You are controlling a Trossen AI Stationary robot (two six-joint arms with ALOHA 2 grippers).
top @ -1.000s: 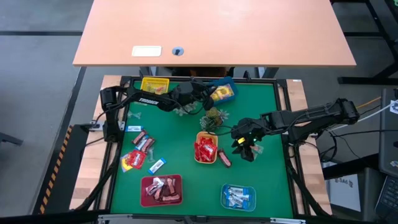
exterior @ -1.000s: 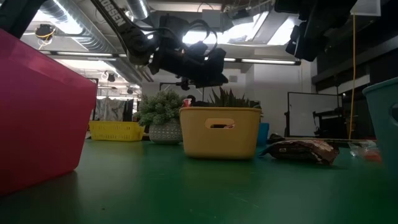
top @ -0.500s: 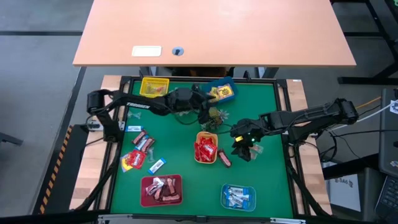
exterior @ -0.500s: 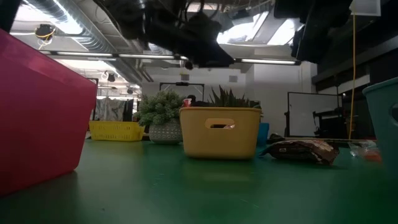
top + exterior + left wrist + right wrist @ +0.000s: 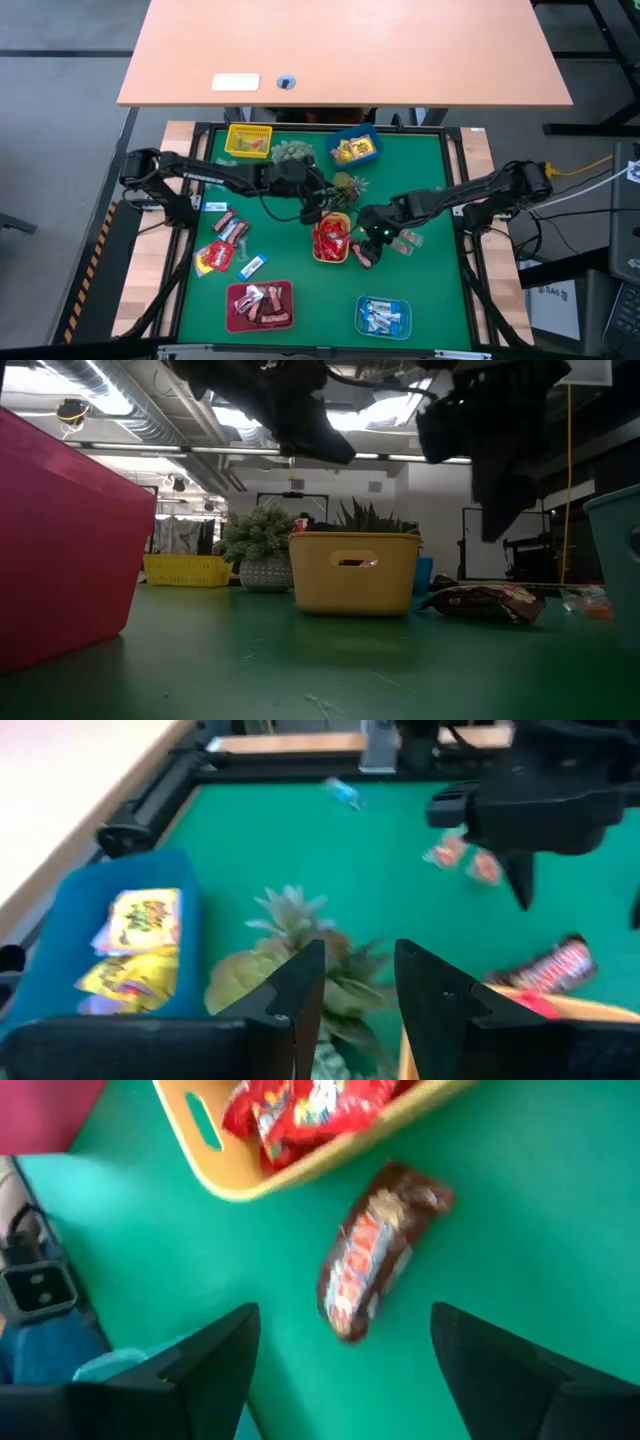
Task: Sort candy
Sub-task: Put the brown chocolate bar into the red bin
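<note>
1. Since a second ago the right tool (image 5: 368,240) has slid from open felt toward the yellow tray (image 5: 333,238), and it now hangs over the brown candy bar (image 5: 361,254) lying beside that tray.
2. Its fingers have spread wider over that second; they stand released, one on each side of the brown candy bar (image 5: 372,1278) in the right wrist view, and they hold nothing.
3. The left tool (image 5: 322,205) has moved away from the blue tray (image 5: 354,147) at the back of the table (image 5: 440,290) and now sits over the spiky plant (image 5: 345,187), near the yellow tray's back edge.
4. The left arm, bent near the back a second ago, now reaches almost straight across from the table's left edge.
5. In the left wrist view the left tool's fingers (image 5: 298,990) are parted by a narrow gap, and I cannot tell whether they pinch anything.
6. The right arm stretches in low from the right side.
7. Red candy (image 5: 330,240) fills the yellow tray, yellow candy (image 5: 352,151) lies in the blue tray, and loose candy (image 5: 228,243) lies at the table's left.
</note>
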